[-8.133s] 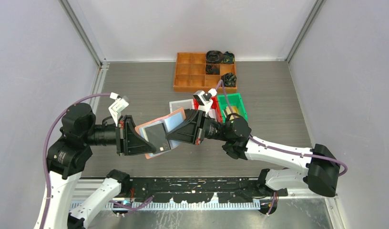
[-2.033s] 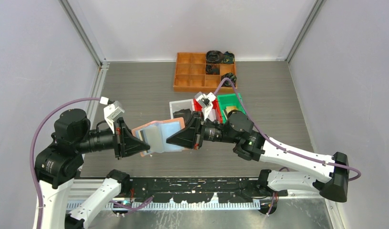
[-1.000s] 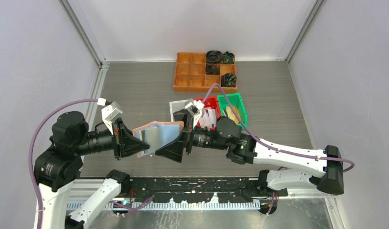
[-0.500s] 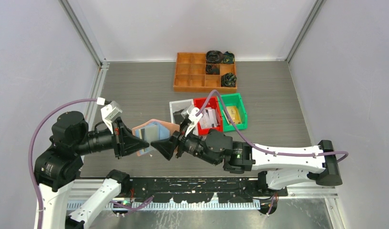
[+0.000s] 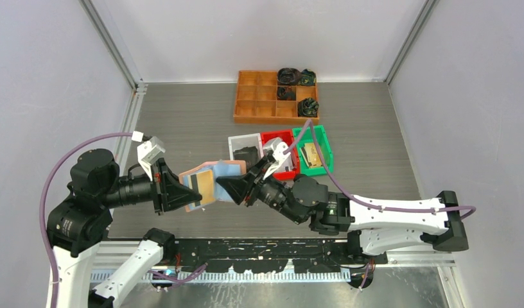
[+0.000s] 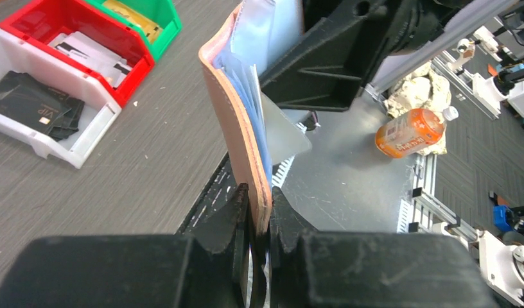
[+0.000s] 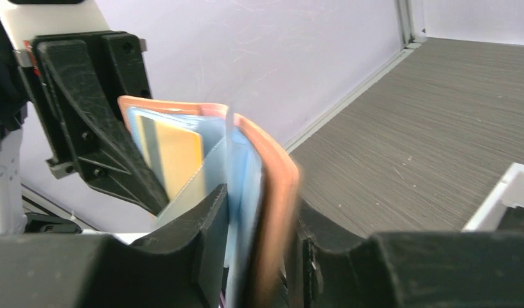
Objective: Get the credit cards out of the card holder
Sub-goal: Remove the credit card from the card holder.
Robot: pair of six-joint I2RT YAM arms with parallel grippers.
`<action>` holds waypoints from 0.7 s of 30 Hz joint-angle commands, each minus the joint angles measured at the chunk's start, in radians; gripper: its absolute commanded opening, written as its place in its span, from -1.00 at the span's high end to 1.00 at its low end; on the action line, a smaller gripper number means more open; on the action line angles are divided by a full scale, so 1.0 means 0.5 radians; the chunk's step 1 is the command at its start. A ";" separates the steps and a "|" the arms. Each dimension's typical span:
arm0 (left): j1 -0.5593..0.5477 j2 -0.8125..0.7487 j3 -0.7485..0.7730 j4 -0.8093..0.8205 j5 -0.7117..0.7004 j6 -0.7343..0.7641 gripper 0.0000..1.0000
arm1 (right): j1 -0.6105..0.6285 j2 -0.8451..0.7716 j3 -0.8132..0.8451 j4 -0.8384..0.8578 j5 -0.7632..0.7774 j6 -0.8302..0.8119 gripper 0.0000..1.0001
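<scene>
The salmon-pink card holder (image 5: pixel 216 169) hangs open in the air between both grippers, above the table's near edge. My left gripper (image 5: pixel 177 193) is shut on its left cover; in the left wrist view the gripper (image 6: pixel 260 212) pinches the cover's edge (image 6: pixel 237 128). My right gripper (image 5: pixel 235 188) is part open around the right cover and the pale blue pockets (image 7: pixel 243 173); in its own view the gripper (image 7: pixel 256 247) has them between its jaws. A gold credit card (image 5: pixel 205 186) sits in a left pocket, and it also shows in the right wrist view (image 7: pixel 176 151).
A white bin (image 5: pixel 244 137) holds dark cards, a red bin (image 5: pixel 277 135) holds pale cards and a green bin (image 5: pixel 327 154) holds gold cards, all behind the right arm. An orange compartment tray (image 5: pixel 237 102) stands at the back.
My right gripper has moved down and sideways along the card holder and is now part open around its right cover. The holder is still open and a gold card shows where a grey one faced up.
</scene>
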 commanded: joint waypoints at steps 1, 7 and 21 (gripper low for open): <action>-0.007 -0.003 0.082 0.065 0.219 -0.019 1.00 | -0.020 -0.238 -0.116 0.024 0.172 -0.069 0.14; -0.007 0.008 0.061 0.102 0.221 -0.053 1.00 | -0.019 -0.523 -0.223 -0.136 0.155 -0.087 -0.28; -0.007 0.017 -0.009 0.105 0.021 -0.051 1.00 | -0.020 -0.517 0.361 -0.509 -0.582 0.069 -0.51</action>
